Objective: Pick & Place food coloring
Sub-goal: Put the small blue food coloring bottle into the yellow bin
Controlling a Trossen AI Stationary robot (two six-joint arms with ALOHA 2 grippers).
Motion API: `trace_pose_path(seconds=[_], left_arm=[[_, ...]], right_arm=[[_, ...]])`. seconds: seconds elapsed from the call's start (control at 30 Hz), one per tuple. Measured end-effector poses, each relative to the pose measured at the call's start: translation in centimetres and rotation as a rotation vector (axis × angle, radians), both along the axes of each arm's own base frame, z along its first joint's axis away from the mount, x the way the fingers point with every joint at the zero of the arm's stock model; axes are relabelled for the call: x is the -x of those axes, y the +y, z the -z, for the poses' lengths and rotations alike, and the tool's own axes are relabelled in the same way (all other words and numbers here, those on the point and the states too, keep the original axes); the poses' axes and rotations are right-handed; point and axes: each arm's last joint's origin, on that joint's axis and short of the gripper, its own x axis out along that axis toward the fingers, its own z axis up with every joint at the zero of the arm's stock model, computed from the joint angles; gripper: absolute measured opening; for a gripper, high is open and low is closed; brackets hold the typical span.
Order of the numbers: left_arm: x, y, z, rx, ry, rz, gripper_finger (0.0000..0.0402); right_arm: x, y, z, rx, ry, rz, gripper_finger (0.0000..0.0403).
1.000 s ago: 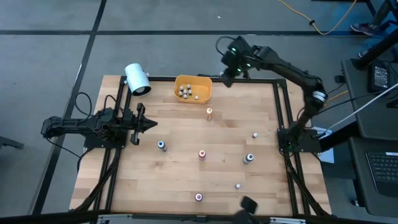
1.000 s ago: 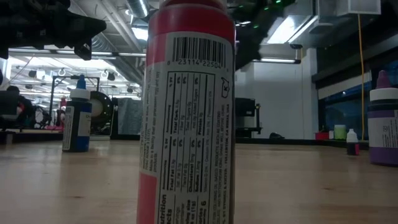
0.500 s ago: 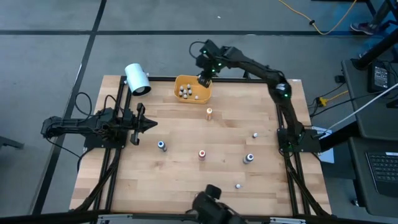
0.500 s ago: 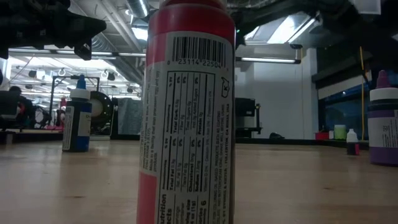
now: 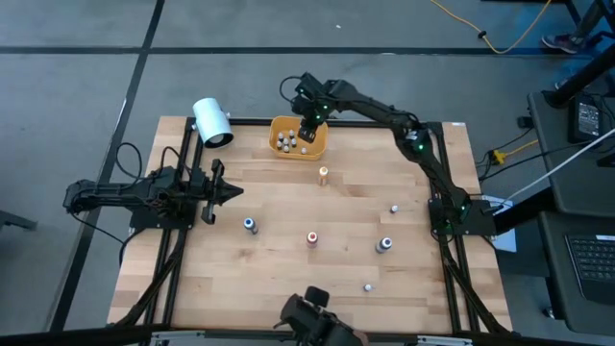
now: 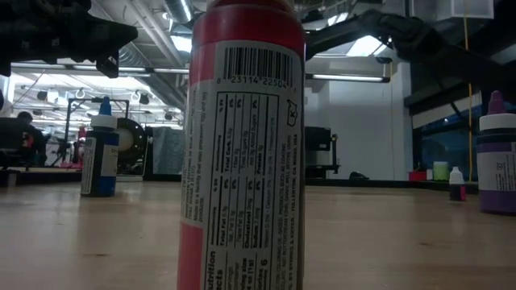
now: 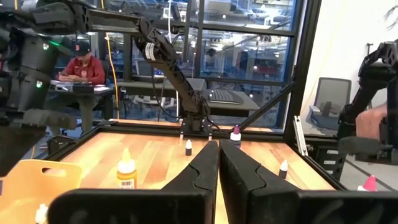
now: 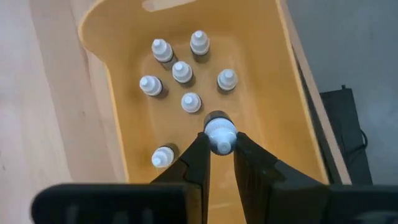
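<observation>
Having swung in from beyond the table's far edge, the right gripper (image 8: 217, 163) is now hanging over the bin (image 8: 112, 124), fingers clamping a white-capped bottle (image 8: 220, 132) above seven others, ready to drop, while the left gripper (image 5: 213, 191) is waiting closed at the left edge.

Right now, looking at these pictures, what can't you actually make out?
- Low view: the red-labelled bottle fills the middle and hides the table behind it; its top and base are cut off by the edges.
- Right wrist view: the right end effector covers the sides of the bottle it grips over the yellow bin.
- High view: the bottles in the bin are too small to tell cap colours.
</observation>
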Motion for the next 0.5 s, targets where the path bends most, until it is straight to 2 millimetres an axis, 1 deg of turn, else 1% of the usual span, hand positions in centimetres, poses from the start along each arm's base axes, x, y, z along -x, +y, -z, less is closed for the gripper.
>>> trace_pose_path(seconds=[0.1,0.3,0.5], left_arm=[[0.0,0.0,0.0,0.0,0.0,0.0,0.0013],[0.0,0.0,0.0,0.0,0.0,0.0,0.0009],[0.0,0.0,0.0,0.0,0.0,0.0,0.0012]], right_arm=[[0.2,0.1,0.4,-0.02,0.032,0.002,0.0059],[0.1,0.0,0.6,-0.018,0.03,0.004,0.0061],[-0.1,-0.1,1.5,-0.023,0.05,0.009,0.006]])
